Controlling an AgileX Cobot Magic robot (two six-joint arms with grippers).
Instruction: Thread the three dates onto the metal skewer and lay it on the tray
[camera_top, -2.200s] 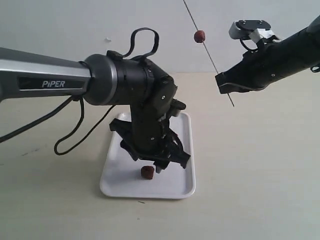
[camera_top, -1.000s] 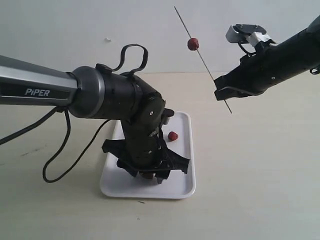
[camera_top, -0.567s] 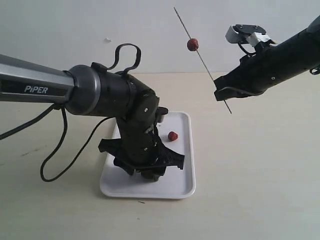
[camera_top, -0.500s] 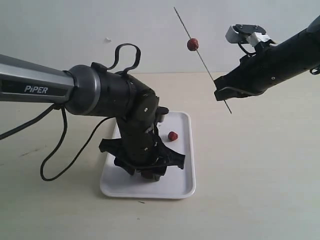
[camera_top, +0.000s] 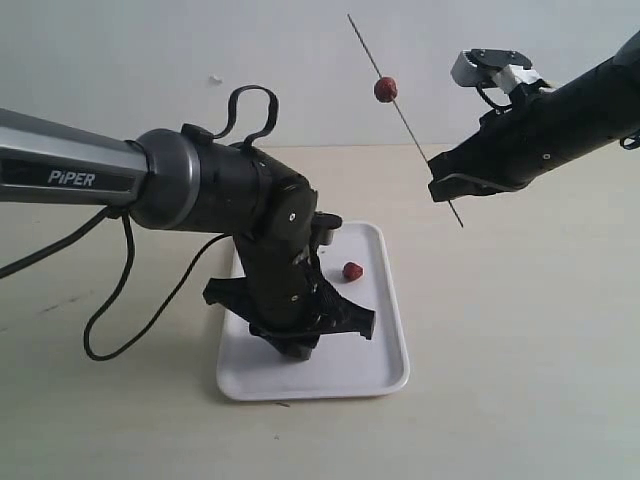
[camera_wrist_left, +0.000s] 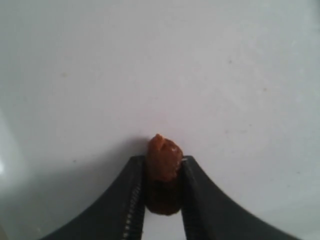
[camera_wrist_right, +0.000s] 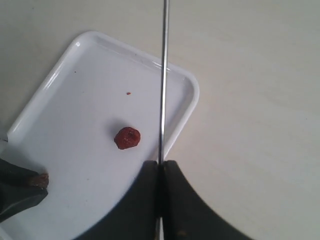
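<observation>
While the metal skewer (camera_top: 410, 125) is being clamped by the right gripper (camera_top: 445, 185), upper right, a date (camera_wrist_left: 163, 157) is being pinched by the left gripper (camera_wrist_left: 163, 172) on the tray (camera_top: 372, 362).

soft, even light across my feeds; faint shadow on the tray (camera_top: 372, 362), left wrist close-up slightly blurred.

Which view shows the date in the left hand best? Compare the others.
Left wrist view: the date sits pinched in the left hand, close up. Exterior view: the arm hides it. Right wrist view: a sliver at the edge.
</observation>
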